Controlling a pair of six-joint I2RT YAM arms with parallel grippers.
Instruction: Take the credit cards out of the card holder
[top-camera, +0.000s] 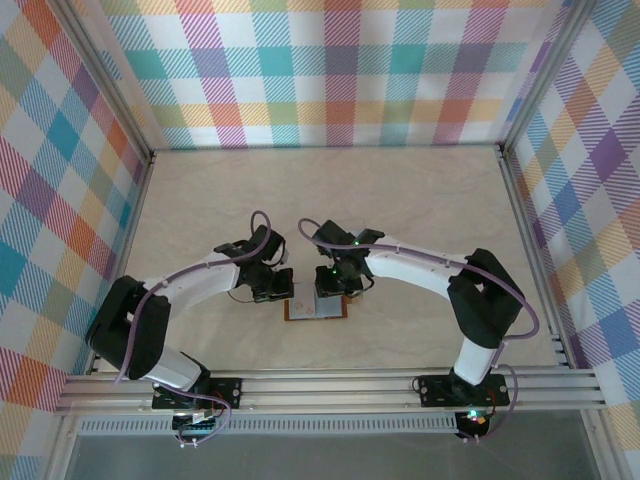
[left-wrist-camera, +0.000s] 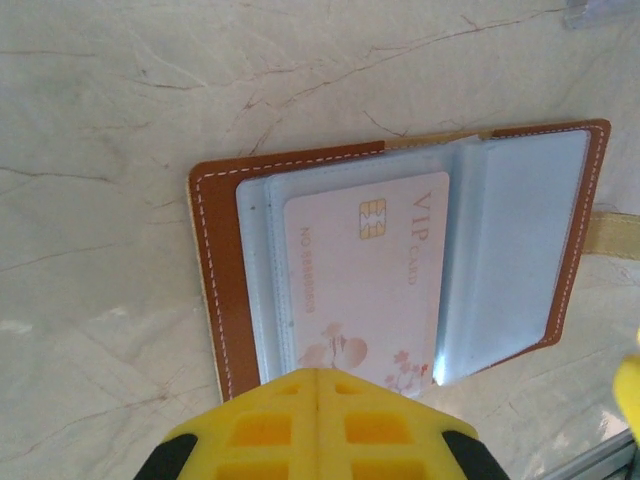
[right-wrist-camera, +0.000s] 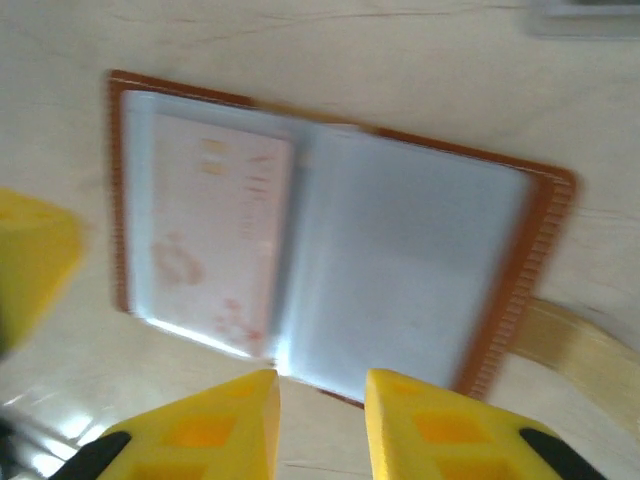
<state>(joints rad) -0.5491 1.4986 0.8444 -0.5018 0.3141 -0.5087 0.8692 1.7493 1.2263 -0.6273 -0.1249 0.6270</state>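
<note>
The brown card holder (top-camera: 316, 309) lies open on the table between my two grippers, clear sleeves facing up. A whitish-pink credit card (left-wrist-camera: 365, 280) with a gold chip sits inside one sleeve (right-wrist-camera: 215, 240). The sleeves beside it (right-wrist-camera: 410, 260) look empty. My left gripper (left-wrist-camera: 318, 378) is shut, fingertips pressed together over the holder's near edge by the card, with nothing between them. My right gripper (right-wrist-camera: 320, 385) hangs at the holder's near edge below the empty sleeves. Its fingers stand a little apart with only table in the gap.
The holder's tan snap tab (left-wrist-camera: 615, 235) sticks out to one side. A corner of a clear plastic tray (left-wrist-camera: 600, 12) shows beyond the holder. Plaid walls (top-camera: 330, 70) enclose the table, and an aluminium rail (top-camera: 330, 385) runs along its near edge.
</note>
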